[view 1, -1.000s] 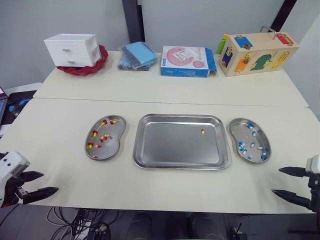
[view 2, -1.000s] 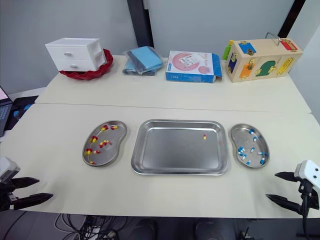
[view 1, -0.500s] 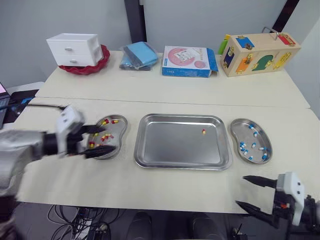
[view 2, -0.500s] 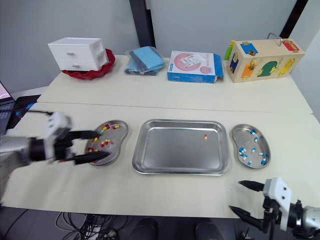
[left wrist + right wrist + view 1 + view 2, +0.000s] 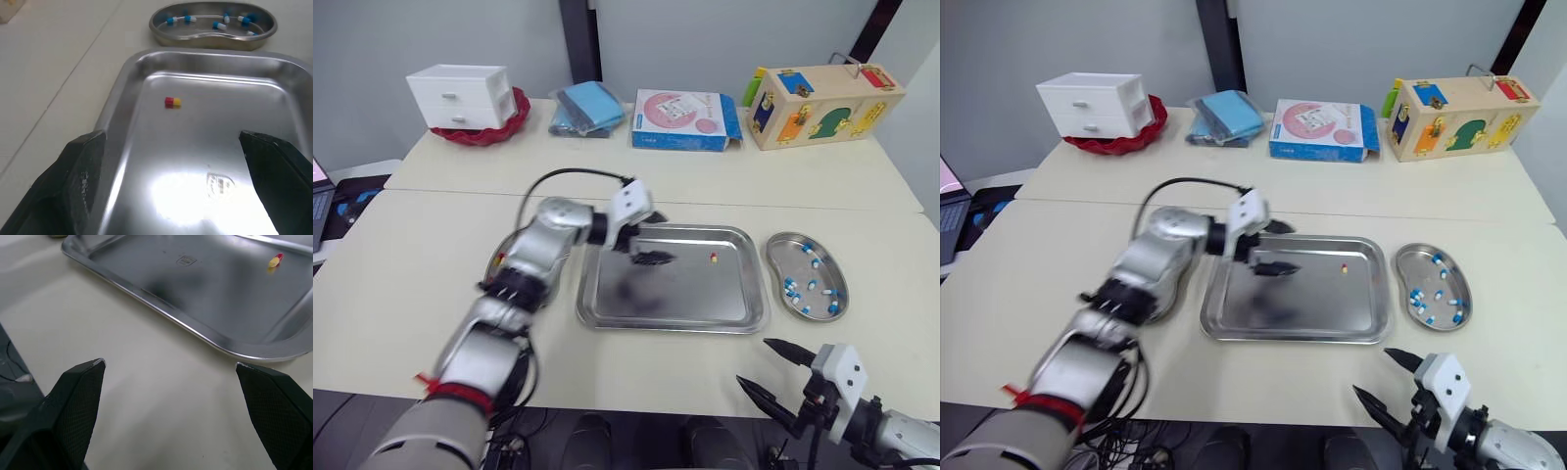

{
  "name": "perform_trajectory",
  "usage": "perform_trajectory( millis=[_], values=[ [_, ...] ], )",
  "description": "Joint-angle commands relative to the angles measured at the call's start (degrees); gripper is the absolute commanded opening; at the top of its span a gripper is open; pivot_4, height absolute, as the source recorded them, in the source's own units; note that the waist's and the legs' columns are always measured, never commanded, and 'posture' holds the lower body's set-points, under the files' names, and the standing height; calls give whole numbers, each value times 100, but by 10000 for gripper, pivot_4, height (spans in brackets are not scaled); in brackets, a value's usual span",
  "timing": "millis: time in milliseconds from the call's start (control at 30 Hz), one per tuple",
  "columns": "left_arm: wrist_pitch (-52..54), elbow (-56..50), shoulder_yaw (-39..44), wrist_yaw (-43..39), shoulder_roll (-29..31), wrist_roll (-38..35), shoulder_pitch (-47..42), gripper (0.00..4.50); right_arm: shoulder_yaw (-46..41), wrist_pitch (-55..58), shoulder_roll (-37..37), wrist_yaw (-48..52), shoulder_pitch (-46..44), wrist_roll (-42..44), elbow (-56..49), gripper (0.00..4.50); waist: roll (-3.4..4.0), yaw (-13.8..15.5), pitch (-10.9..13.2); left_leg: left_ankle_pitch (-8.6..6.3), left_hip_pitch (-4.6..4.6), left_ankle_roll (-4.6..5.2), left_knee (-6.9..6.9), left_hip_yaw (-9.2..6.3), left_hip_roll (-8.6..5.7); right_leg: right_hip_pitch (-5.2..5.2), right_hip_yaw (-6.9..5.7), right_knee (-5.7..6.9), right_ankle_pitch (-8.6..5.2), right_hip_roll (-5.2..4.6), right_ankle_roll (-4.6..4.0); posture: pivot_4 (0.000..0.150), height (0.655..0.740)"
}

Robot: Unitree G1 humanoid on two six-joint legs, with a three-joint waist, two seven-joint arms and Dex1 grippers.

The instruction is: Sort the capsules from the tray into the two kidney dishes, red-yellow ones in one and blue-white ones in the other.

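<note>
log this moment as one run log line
left gripper: open, over tray | right gripper: open, clear of tray | tray: one red-yellow capsule in it | held: nothing

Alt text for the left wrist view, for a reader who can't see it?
One red-yellow capsule lies alone in the steel tray, ahead of the open left gripper. Beyond the tray sits a kidney dish holding blue-white capsules.

The left end effector [image 5: 651, 240], fingers spread, hovers over the tray [image 5: 705, 294] near one red-yellow capsule [image 5: 712, 258].
</note>
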Motion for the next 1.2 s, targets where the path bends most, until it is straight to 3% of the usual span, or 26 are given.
perform_trajectory(
  millis=[33, 133, 233, 333, 733, 1200],
  values=[
    [-882, 1173, -16, -25, -405, 334, -434, 44670, 44, 42, 57, -281, 95, -29, -281, 45000, 0, -41, 0, 0, -2, 0, -4, 0, 0, -1, 0, -2, 0, 0, 0, 1500, 7400],
    [-1286, 1854, 15, -76, -728, 503, -661, 44670, 134, 47, 92, -434, 191, -76, -385, 45000, 2, -68, 0, 0, -7, 1, -8, 1, 2, -11, -2, 1, -2, 1, -2, 1500, 7400],
    [-1577, 2333, 35, -72, -935, 703, -785, 38932, 171, 44, 121, -573, 312, -95, -500, 45000, 1, -72, 0, 0, -10, 1, -6, 0, 1, -12, -2, 4, -2, 1, -2, 1500, 7400],
    [-1793, 2637, 50, -8, -1067, 879, -854, 29678, 203, 35, 130, -676, 417, -104, -588, 45000, 1, -72, 0, 1, -10, 1, -5, -1, 1, -11, -3, 5, -2, 1, -1, 1500, 7400],
    [-1762, 3245, 379, 439, -1621, 1130, -1064, 29678, 425, -37, 251, -1070, 733, -250, -828, 45000, 3, -30, -1, 1, -10, 1, -4, -3, 1, -8, -6, 5, -2, 1, -1, 1500, 7400],
    [-1297, 3529, 460, 837, -1859, 1502, -1221, 29678, 625, -78, 312, -1362, 880, -407, -963, 45000, 3, -32, -2, 1, -9, 0, -5, -4, 1, -8, -7, 7, -2, 1, -1, 1500, 7400]
  ],
)
